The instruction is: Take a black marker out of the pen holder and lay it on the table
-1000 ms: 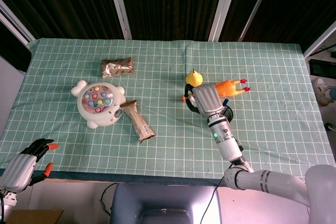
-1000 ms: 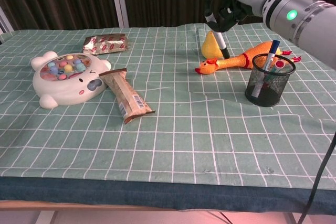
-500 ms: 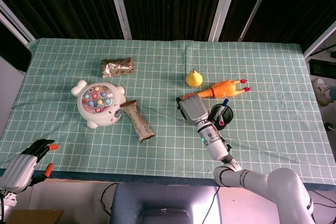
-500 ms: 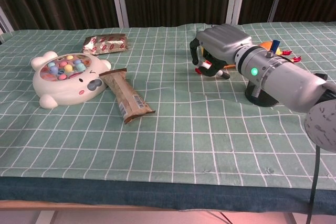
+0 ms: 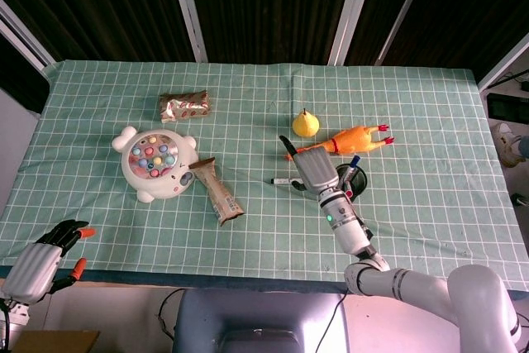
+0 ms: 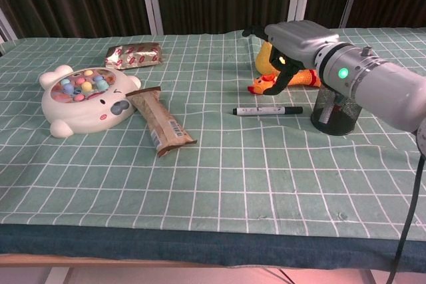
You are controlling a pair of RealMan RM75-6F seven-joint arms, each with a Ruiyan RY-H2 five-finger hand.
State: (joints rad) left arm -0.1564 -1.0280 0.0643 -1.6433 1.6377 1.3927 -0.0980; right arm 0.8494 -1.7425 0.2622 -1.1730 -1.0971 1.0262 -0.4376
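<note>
The black marker (image 6: 266, 110) lies flat on the green checked cloth, white-labelled barrel pointing left, just left of the black mesh pen holder (image 6: 339, 114). In the head view the marker (image 5: 283, 180) shows beside the holder (image 5: 351, 179), where a blue pen and a red-capped one still stand. My right hand (image 6: 293, 41) is rising above the marker's right end with its fingers spread and nothing in them; the head view shows this hand (image 5: 312, 167) between marker and holder. My left hand (image 5: 41, 258) hangs off the table's near left corner, holding nothing.
A white bear game toy (image 6: 83, 98) and a wrapped snack bar (image 6: 160, 121) lie at the left. A foil packet (image 6: 135, 53) sits further back. A rubber chicken (image 5: 359, 138) and a yellow pear (image 5: 306, 123) lie just behind the holder.
My right hand carried the marker down to the cloth, let it go and began to rise with its fingers spread. The marker now lies flat. The left hand stayed put.
</note>
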